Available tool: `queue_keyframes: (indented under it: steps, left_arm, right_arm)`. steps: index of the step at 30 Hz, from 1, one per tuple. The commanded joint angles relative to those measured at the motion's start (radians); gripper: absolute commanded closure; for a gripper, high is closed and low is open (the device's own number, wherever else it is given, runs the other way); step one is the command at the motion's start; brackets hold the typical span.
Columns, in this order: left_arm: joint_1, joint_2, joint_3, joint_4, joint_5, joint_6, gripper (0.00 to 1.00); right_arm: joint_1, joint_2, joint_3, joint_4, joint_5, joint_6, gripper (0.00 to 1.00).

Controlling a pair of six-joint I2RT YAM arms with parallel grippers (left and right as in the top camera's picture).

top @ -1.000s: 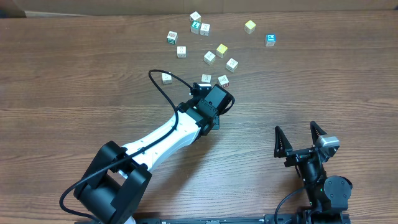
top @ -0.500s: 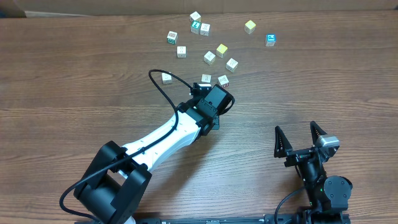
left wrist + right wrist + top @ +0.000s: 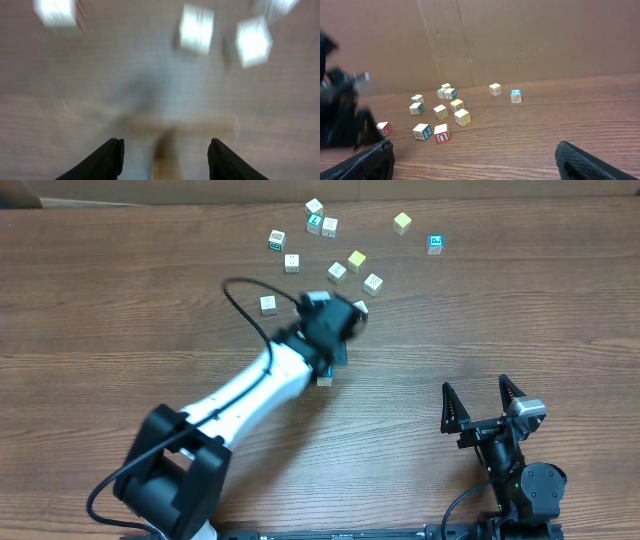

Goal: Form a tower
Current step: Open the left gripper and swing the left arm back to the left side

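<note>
The tower shows from overhead only as a cube's cream side and a bit of its blue top, peeking out beside my left arm at the table's middle. My left gripper is motion-blurred, just beyond the tower, near the loose cubes. In the left wrist view, my left gripper is open, and a blurred tan shape stands between the fingers with gaps on both sides. My right gripper rests open over bare wood at the front right. My right gripper has nothing between its fingers.
Several loose letter cubes lie scattered at the back, among them a blue-faced cube, a yellow cube and a green-faced cube. A red-lettered cube lies nearest my right gripper. A cardboard wall closes the far side.
My left gripper's jaws have opened and the arm has swung back and left, blurring. A blue-topped cube's cream side now shows where the arm had covered the table. The right arm is unmoved.
</note>
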Motion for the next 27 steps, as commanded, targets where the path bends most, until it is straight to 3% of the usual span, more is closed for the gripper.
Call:
queue_keyframes:
  steps: [1, 10, 12, 15, 17, 20, 21, 23, 24, 27]
  left_arm:
    - [0.108, 0.006, 0.13, -0.024, 0.026, 0.039, 0.48]
    - [0.435, 0.006, 0.264, -0.167, 0.156, 0.041, 0.47]
    - [0.51, 0.007, 0.264, -0.189, 0.2, 0.042, 0.51]
    - [0.601, 0.007, 0.264, -0.228, 0.209, 0.042, 0.72]
    - [0.653, 0.007, 0.264, -0.25, 0.21, 0.042, 0.92]
    - [0.716, 0.007, 0.264, -0.29, 0.21, 0.042, 0.96]
    - [0.729, 0.007, 0.264, -0.303, 0.21, 0.042, 0.91]
    - [0.75, 0.007, 0.264, -0.335, 0.21, 0.041, 0.48]
    - [0.754, 0.007, 0.264, -0.347, 0.21, 0.042, 0.0]
    - [0.756, 0.007, 0.264, -0.355, 0.208, 0.042, 0.0]
  right_arm:
    - [0.008, -0.008, -0.01, 0.005, 0.006, -0.001, 0.0]
    - [0.008, -0.008, -0.01, 0.005, 0.005, -0.001, 0.0]
    - [0.008, -0.008, -0.01, 0.005, 0.005, -0.002, 0.0]
    - [0.008, -0.008, -0.01, 0.006, 0.005, -0.001, 0.0]
    - [0.008, -0.008, -0.01, 0.024, 0.006, -0.001, 0.0]
    - [0.008, -0.008, -0.01, 0.063, -0.051, 0.003, 0.0]
    - [0.008, -0.008, -0.01, 0.074, -0.082, 0.003, 0.0]
    - [0.008, -0.008, -0.01, 0.081, -0.118, 0.003, 0.0]
    - [0.008, -0.008, -0.01, 0.08, -0.119, 0.004, 0.0]
    - [0.008, -0.008, 0.014, 0.079, -0.112, 0.033, 0.0]
